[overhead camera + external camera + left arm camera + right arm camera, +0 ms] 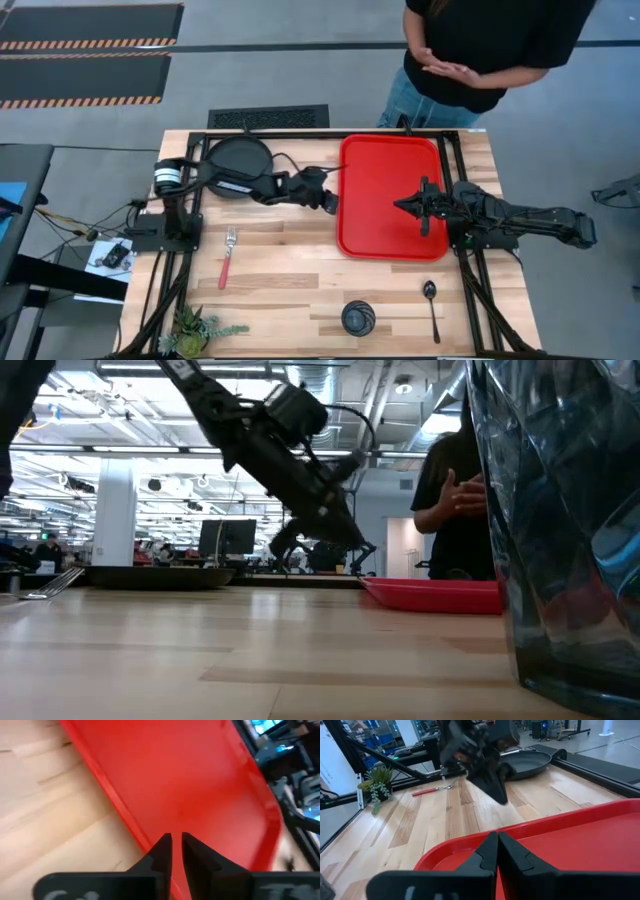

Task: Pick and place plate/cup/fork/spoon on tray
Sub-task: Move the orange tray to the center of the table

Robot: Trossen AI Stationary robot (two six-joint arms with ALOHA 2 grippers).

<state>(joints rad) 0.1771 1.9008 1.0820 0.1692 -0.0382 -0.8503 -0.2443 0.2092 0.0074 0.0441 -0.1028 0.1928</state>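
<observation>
Over the tray (380, 200), both grippers hover, closed.

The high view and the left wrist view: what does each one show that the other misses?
Only the high view shows the plate, fork, cup, spoon, a small plant, a person and the right gripper over the tray. Only the left wrist view shows the left gripper's fingers nearly together, close over the tray's rim. Both show the tray and the wooden table.
</observation>
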